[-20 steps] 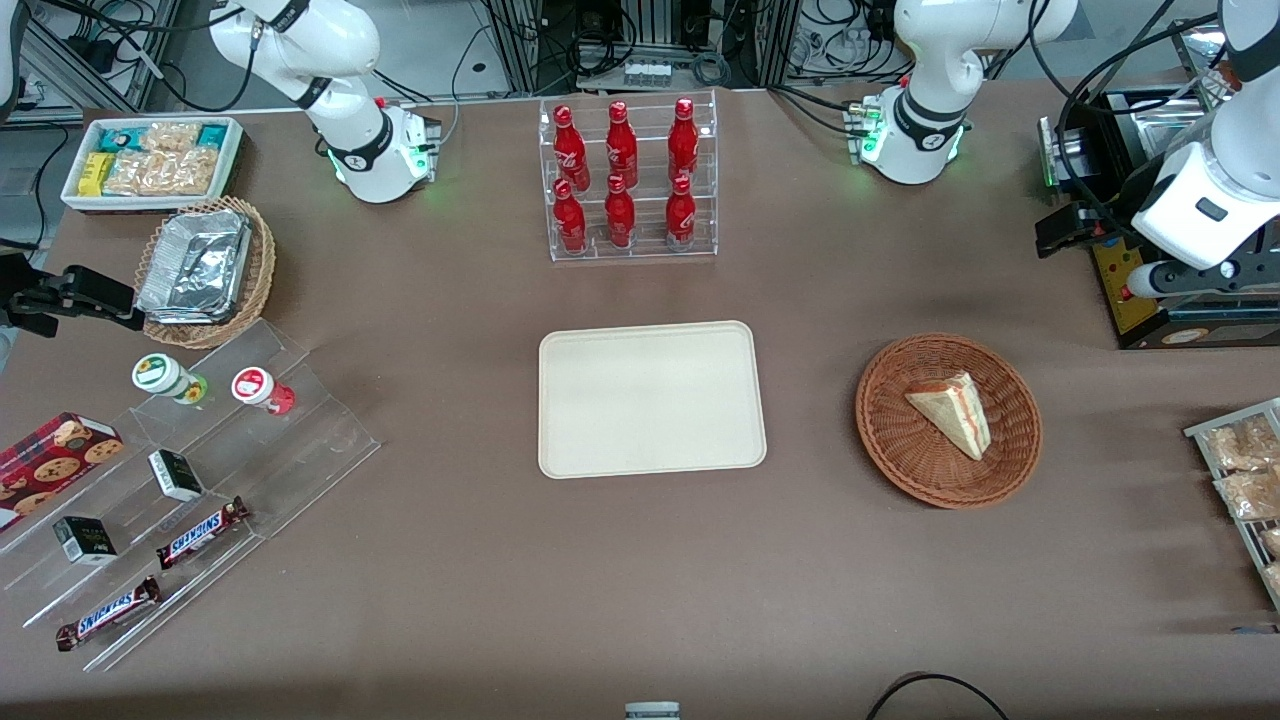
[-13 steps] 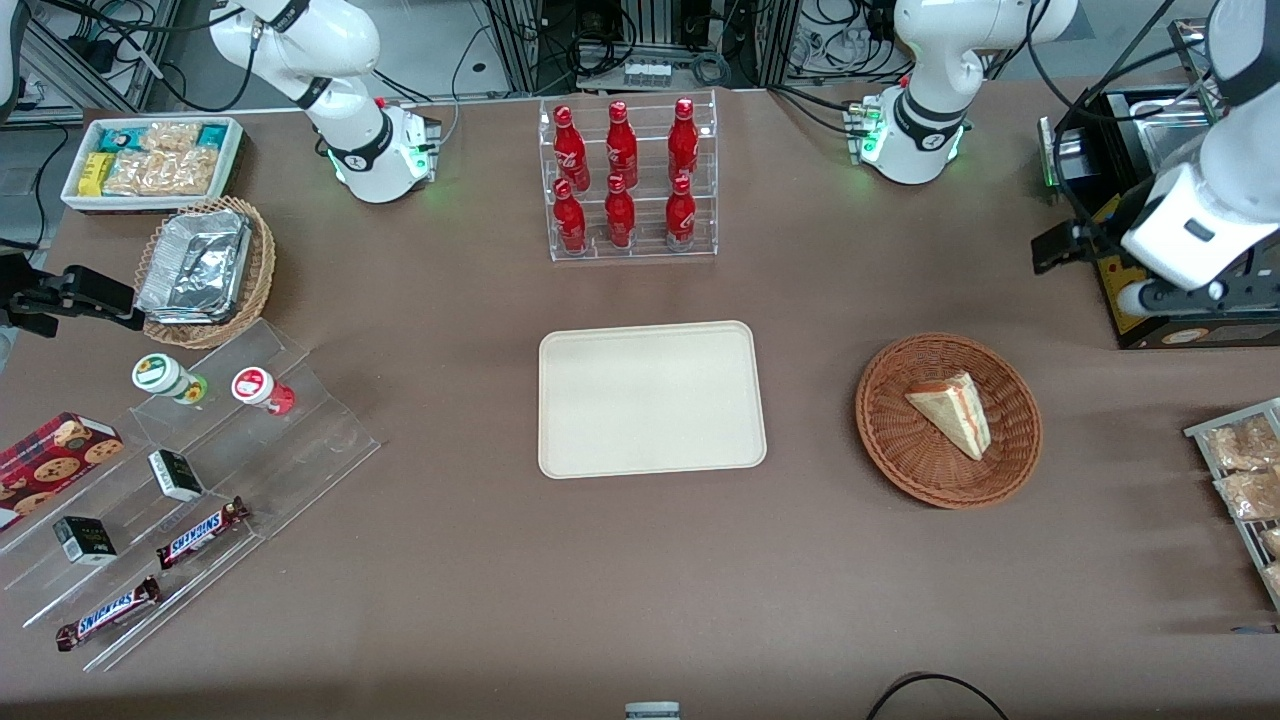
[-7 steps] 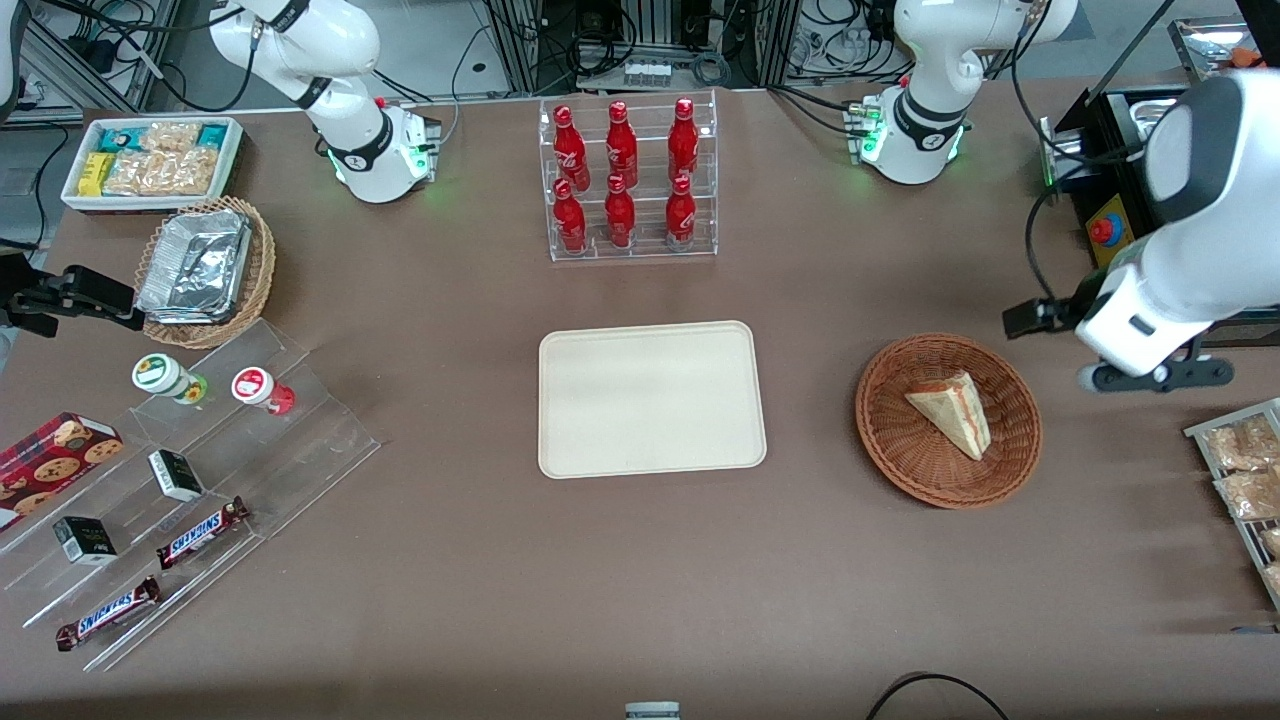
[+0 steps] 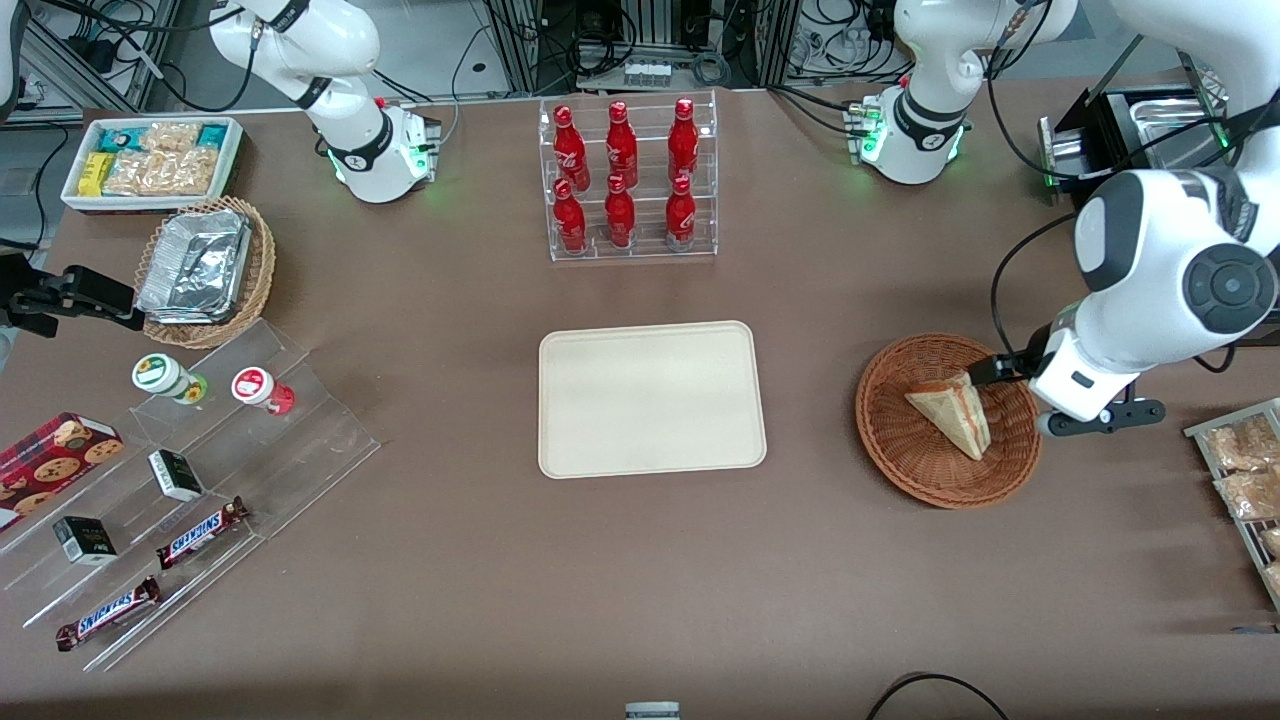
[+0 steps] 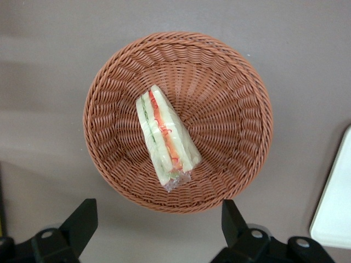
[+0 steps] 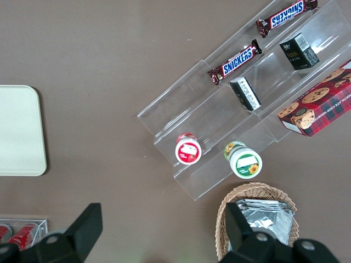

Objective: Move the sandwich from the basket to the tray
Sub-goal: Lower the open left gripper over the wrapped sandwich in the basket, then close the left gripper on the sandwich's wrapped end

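Note:
The sandwich (image 4: pixel 950 410) (image 5: pixel 164 137), a pale wedge with red, yellow and green layers, lies in the round reddish-brown wicker basket (image 4: pixel 900 470) (image 5: pixel 230 82). My left gripper (image 4: pixel 1062 402) (image 5: pixel 156 219) hangs above the basket's rim on the working arm's side. It is open, with its two black fingers (image 5: pixel 81 220) wide apart and nothing between them. It touches neither the sandwich nor the basket. The cream tray (image 4: pixel 650 400) (image 5: pixel 337 208) lies flat at the table's middle, beside the basket, with nothing on it.
A clear rack of red bottles (image 4: pixel 625 180) stands farther from the camera than the tray. Snack packets on a rack (image 4: pixel 1240 470) and a black machine (image 4: pixel 1130 150) sit at the working arm's end. An acrylic display (image 4: pixel 190 470), a foil-filled basket (image 4: pixel 205 270) and a white bin (image 4: pixel 150 160) sit toward the parked arm's end.
My left arm has swung down from beside the black machine toward the camera and the basket, ending above its rim. The sandwich, basket and tray have not moved.

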